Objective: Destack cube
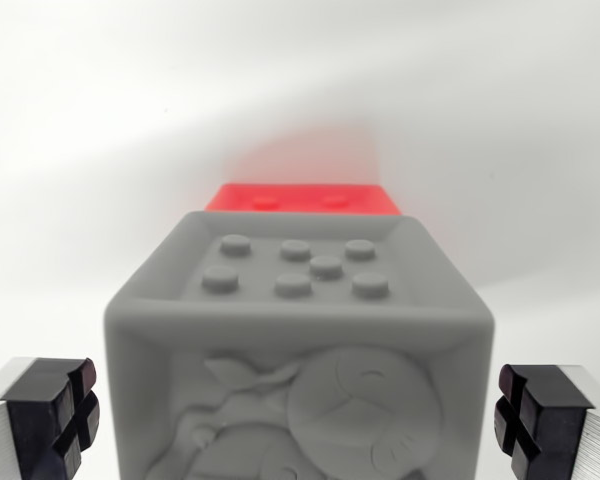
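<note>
In the wrist view, a grey cube (pixel 300 350) fills the centre and lower half of the picture, from the middle down to the six o'clock edge. Its upper face carries seven raised round studs, and the face turned toward the camera bears a relief carving of rounded shapes, cut off by the bottom edge. Directly past it, toward twelve o'clock, a red cube (pixel 302 197) shows only as a thin strip of its top with two low studs, the rest hidden behind the grey one; whether the two touch cannot be told. Both stand against a plain white surface (pixel 100 120) that takes a faint red glow above the red cube.

The gripper (pixel 300 420) stands wide open and grasps nothing. One finger (pixel 50 415) sits at eight o'clock, the other (pixel 545 420) at four o'clock, each with a black ribbed pad on a silver body. The grey cube lies between them, with a clear gap of white on either side, so neither pad touches it.
</note>
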`<act>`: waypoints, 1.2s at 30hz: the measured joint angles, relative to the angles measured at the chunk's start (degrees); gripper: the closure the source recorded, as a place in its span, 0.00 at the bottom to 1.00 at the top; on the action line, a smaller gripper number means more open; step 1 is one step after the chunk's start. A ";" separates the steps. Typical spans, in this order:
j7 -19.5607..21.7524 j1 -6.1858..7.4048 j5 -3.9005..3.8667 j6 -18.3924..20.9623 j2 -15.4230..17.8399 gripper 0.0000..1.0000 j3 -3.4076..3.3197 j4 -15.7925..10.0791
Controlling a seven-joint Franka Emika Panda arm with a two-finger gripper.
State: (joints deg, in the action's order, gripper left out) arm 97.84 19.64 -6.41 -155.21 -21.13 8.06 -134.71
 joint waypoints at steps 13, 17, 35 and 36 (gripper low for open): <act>0.14 0.47 -0.14 -0.91 -1.03 1.00 -0.53 0.22; 0.14 0.48 -0.14 -0.91 -1.03 1.00 -0.53 0.22; 0.14 0.48 -0.14 -0.91 -1.03 1.00 -0.53 0.22; 0.14 0.48 -0.14 -0.91 -1.03 1.00 -0.53 0.22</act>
State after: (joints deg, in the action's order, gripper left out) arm 97.98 20.12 -6.55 -156.12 -22.16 7.53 -134.48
